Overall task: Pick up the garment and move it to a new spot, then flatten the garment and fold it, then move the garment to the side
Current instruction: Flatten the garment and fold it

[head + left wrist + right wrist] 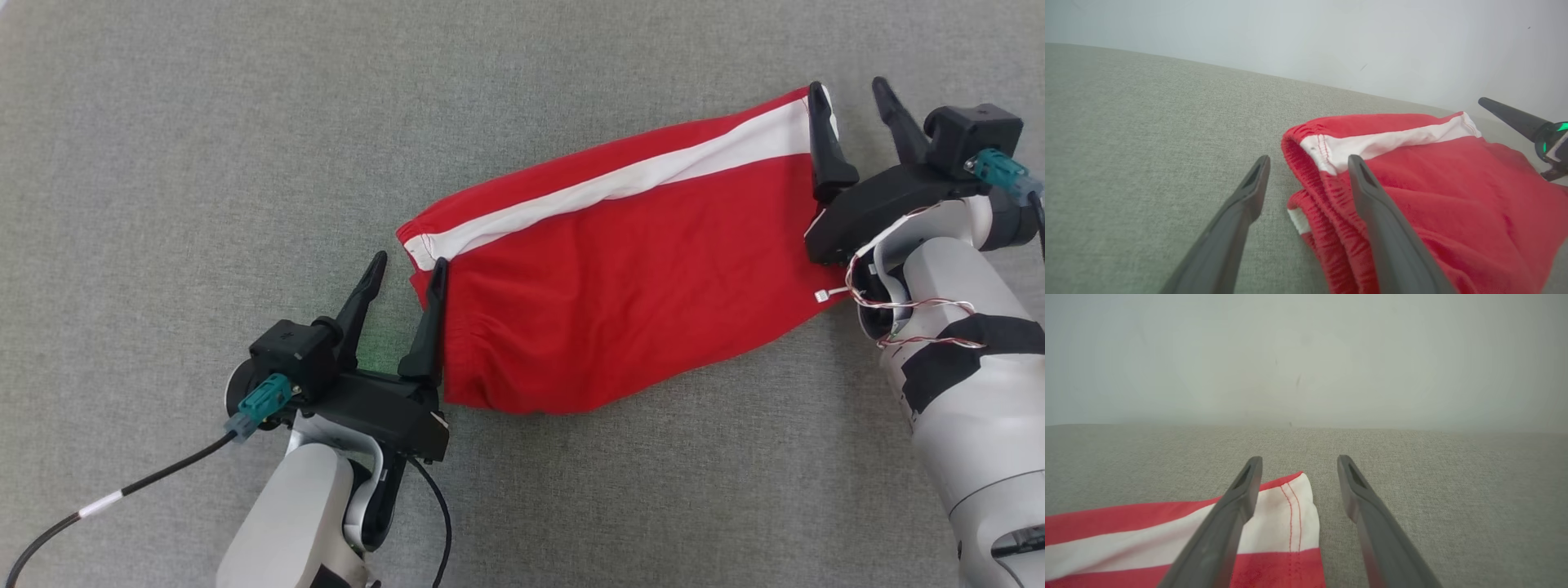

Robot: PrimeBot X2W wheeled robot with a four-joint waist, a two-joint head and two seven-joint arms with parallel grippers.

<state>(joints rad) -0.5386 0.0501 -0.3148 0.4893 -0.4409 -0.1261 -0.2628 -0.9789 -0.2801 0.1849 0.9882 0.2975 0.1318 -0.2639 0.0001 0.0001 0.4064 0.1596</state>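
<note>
ok so the biggest thing here is the grey woven surface (204, 122), and the garment (620, 302) is lying flat on it: a pair of red shorts stretched out on a slant with bare grey all around. I'll place everything else off the garment

the pale right arm (980, 457) comes in just past its hem end, with a black band round it and loose red-and-white wires. the left arm (286, 523) comes in below its waistband end

the white stripe (653, 175) runs along the garment's far long edge, waistband to hem

the left gripper (410, 261) sits right at the gathered waistband corner, fingers spread apart and pinching nothing. in the left wrist view one finger (1384, 228) lies over the red cloth and the other is over bare grey just beside the garment, with the waistband edge in the gap

the right gripper (847, 85) is at the opposite corner, by the striped hem, also spread wide and gripping nothing. one finger (1224, 522) crosses the white hem corner, the other is off the garment over grey

a black cable (163, 474) with a white band trails away from the garment behind the left gripper, and there's a little teal plug (263, 398) on that gripper's side turned away from the garment
</note>
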